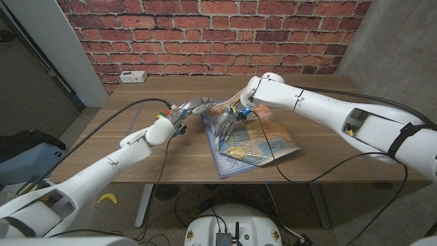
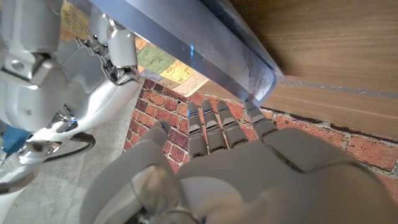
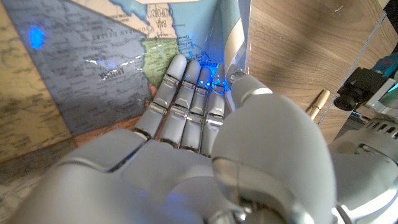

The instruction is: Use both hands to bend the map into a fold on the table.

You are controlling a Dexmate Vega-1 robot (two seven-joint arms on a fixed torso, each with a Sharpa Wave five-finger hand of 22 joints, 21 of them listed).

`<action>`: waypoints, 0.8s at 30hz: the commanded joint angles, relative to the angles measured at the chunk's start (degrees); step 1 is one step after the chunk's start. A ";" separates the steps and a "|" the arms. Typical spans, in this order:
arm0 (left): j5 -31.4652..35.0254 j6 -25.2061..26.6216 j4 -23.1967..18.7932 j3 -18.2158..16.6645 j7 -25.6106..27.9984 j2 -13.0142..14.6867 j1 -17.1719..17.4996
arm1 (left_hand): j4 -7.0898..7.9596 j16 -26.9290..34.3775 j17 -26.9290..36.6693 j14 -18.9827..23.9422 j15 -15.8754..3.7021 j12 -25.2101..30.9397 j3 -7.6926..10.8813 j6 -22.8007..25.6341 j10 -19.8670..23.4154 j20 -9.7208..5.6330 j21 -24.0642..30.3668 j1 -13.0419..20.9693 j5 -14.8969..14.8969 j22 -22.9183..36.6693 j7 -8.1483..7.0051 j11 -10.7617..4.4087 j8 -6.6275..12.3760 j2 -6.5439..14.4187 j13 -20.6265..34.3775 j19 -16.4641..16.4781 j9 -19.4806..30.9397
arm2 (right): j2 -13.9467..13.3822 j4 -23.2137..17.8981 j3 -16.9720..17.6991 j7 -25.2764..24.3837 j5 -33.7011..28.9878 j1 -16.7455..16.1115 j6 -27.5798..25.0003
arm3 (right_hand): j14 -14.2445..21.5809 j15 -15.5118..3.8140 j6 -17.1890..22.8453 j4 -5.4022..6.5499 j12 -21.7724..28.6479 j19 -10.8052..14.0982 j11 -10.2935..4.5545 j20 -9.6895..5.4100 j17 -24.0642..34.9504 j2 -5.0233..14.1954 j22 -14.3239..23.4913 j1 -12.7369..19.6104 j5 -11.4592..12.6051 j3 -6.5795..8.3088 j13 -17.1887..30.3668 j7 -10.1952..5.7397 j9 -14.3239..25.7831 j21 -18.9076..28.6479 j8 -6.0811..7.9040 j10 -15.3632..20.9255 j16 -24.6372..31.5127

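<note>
While both arms meet near the middle of the worktop, the scene reads:

Map: the map lies on the wooden worktop, right of centre; its left edge is raised off the wood and the rest spreads flat toward the right.

Left robot hand: the left robot hand is at the map's raised left edge. In the left wrist view its fingers reach up straight and close together, the tips at the lifted edge of the map; whether they actually hold the sheet cannot be told.

Right robot hand: the right robot hand holds the map near the left edge. In the right wrist view its fingers lie extended, side by side, gripping the map's left edge against the thumb.

Background: a brick wall stands behind the worktop, and a white socket strip lies at the far left edge.
</note>
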 commanded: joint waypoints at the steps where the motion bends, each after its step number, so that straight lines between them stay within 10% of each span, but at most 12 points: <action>1: 1.63 13.55 -6.60 2.78 -7.07 2.26 -2.09 | 1.13 0.42 -0.06 1.58 0.08 0.51 0.15 1.44 1.71 0.00 0.52 -1.33 0.31 0.25 0.45 -0.04 0.28 -0.20 -0.07 1.06 0.20 | 1.44 1.13 -0.33 0.09 -2.69 -0.47 1.03 | -0.08 -0.06 0.28 0.00 -0.23 -0.29 -0.24 -0.07 0.04 0.38 0.15 0.37 -0.31 -0.28 0.02 -0.32 0.09 0.40 0.37 0.11 -0.27; 5: 2.48 16.36 -7.80 3.52 -7.62 2.61 -2.54 | 1.61 0.45 -0.09 2.17 0.31 0.59 -0.02 1.92 2.32 0.06 0.76 -2.00 0.27 0.22 0.58 0.05 0.22 -0.75 -0.16 1.81 0.18 | 1.76 1.21 0.21 -1.25 -3.27 -1.19 1.56 | 0.14 -0.06 0.38 -0.03 -0.29 -0.25 -0.23 -0.07 -0.05 0.38 0.14 0.46 -0.44 -0.27 -0.06 -0.27 -0.03 0.52 0.40 0.35 -0.28; 12: 4.26 14.95 -8.73 3.46 -2.80 3.12 -1.18 | 1.18 -0.21 -0.38 3.45 1.21 -0.22 0.95 4.24 2.38 4.42 1.76 -2.53 0.00 -0.05 2.37 0.78 0.07 -1.78 -0.42 5.42 0.34 | 2.79 1.85 0.55 -3.96 -4.90 -2.04 2.11 | 0.69 -0.53 0.56 -0.06 -0.24 -0.05 -0.62 -0.28 -0.20 0.35 0.13 0.59 -0.70 -0.31 -0.21 -0.25 -0.28 0.81 0.44 1.20 -0.21; 17: 8.62 7.06 -8.06 2.74 7.09 3.78 1.27 | -4.97 -1.11 -0.24 -4.87 0.69 -2.35 1.80 -11.69 -8.74 2.09 -2.84 -1.35 -0.46 -0.22 -6.16 -0.70 -2.33 -5.88 -0.28 -3.49 0.50 | 3.74 3.48 0.27 -4.36 -5.76 -1.87 2.25 | 0.83 -0.59 0.95 -0.20 -0.25 0.12 -0.50 -0.28 -0.45 0.19 0.12 0.78 -0.85 -0.23 -0.32 0.01 -0.44 1.01 0.57 1.66 -0.39; 24: 9.11 -4.02 -4.03 1.00 14.14 2.72 2.44 | -6.57 -1.23 -0.20 -8.14 0.89 -2.41 1.33 -15.15 -11.81 2.47 -3.11 -1.40 -0.50 -0.16 -7.83 -1.13 -2.30 -7.08 -0.28 -4.29 0.35 | 4.12 4.31 0.09 -4.12 -6.25 -1.85 2.02 | 1.00 -0.65 1.01 -0.22 -0.33 0.10 -0.55 -0.29 -0.54 0.16 0.10 0.93 -1.04 -0.24 -0.40 0.13 -0.64 1.17 0.56 1.97 -0.42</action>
